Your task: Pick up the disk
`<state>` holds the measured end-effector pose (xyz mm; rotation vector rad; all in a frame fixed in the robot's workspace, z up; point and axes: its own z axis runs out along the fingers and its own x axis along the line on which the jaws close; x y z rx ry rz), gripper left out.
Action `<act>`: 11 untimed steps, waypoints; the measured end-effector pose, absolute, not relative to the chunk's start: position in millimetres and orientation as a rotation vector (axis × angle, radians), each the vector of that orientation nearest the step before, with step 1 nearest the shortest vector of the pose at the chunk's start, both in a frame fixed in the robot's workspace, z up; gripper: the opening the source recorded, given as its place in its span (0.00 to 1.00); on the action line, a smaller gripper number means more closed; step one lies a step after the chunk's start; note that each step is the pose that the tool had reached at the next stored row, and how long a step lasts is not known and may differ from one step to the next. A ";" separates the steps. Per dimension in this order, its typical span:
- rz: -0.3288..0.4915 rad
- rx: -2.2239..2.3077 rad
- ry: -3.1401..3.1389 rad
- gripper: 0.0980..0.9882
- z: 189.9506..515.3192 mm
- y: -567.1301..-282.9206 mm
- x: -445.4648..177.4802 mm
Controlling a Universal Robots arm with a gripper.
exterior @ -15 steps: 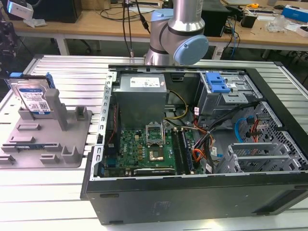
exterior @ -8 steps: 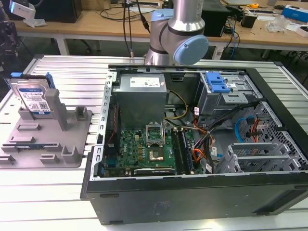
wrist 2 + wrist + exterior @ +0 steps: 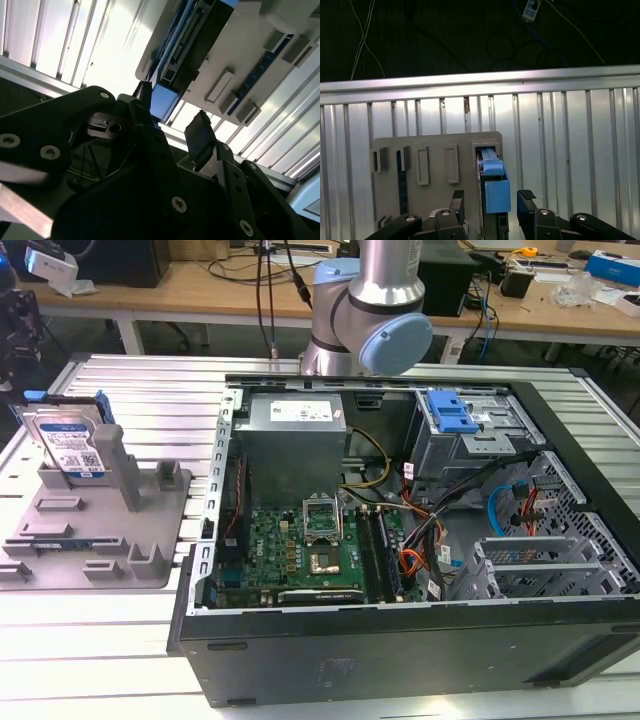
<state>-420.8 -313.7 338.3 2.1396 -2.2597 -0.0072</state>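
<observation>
Because the disk (image 3: 68, 445) stands on edge in a slot of the grey fixture (image 3: 100, 525), near the exterior view's left and well apart from the open computer case (image 3: 400, 540), its upper edge is free to be gripped. Both rest on the slatted metal table (image 3: 130, 390).

In the first wrist view the gripper (image 3: 491, 196) hangs over that edge with its jaws wide apart. 1 finger is on each side of the disk's blue plastic frame (image 3: 496, 192), with a gap showing on both sides. It has hold of nothing. The second wrist view shows the same straddle, with the 2 dark fingertips (image 3: 200, 131) flanking the blue corner.

I judge the disk to be stiff and dense, heavy for its thickness, with smooth metal faces and a slick label that offer little friction. It should not bend, but a knock or a drop could harm it. The sound hold is probably across the thin dimension, with the pads pressing the 2 broad faces near the middle of the top edge, so it hangs straight rather than swinging. The blue frame is plastic and may give slightly, so squeezing there looks less secure.
</observation>
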 end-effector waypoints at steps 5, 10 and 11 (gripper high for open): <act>-0.004 2.141 -2.257 0.50 334.5 -313.2 -422.8; -0.001 2.148 -2.251 0.50 332.5 -312.8 -422.9; 0.000 2.153 -2.248 0.50 331.7 -312.5 -422.8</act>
